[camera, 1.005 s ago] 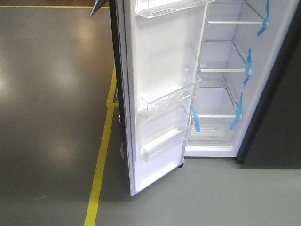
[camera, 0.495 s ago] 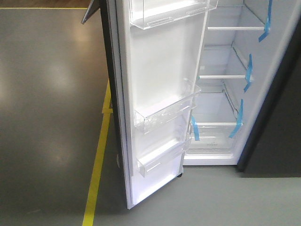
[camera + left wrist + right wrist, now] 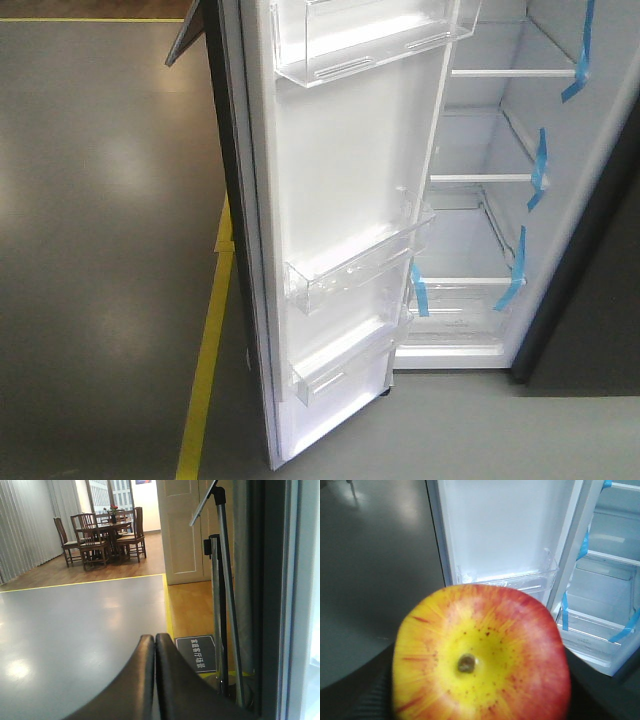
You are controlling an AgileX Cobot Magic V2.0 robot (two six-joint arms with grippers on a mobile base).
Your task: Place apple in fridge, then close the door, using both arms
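Grasping the apple (image 3: 481, 655) in the right pincer (image 3: 481, 702), stem hollow turned to the wrist camera, only dark parts of the pincer showing low at both sides; width of the grip hidden by the fruit. Held in the air outside the fridge (image 3: 615, 580), facing the white lining of the open door (image 3: 500, 525) and a clear bin (image 3: 515, 580) on it.

On the left, clenched: left pincer (image 3: 155, 639) with black fingertips (image 3: 142, 655) pressed together, nothing between them, near the door's dark outer edge. Beyond it, grey floor (image 3: 75, 625), a metal stand (image 3: 222, 605), a distant dining table (image 3: 107, 527) with chairs.

From the front: door swung wide, white shelves (image 3: 480, 180) inside tagged with blue tape strips (image 3: 538, 165), yellow line (image 3: 205, 370) along the floor beside the door.
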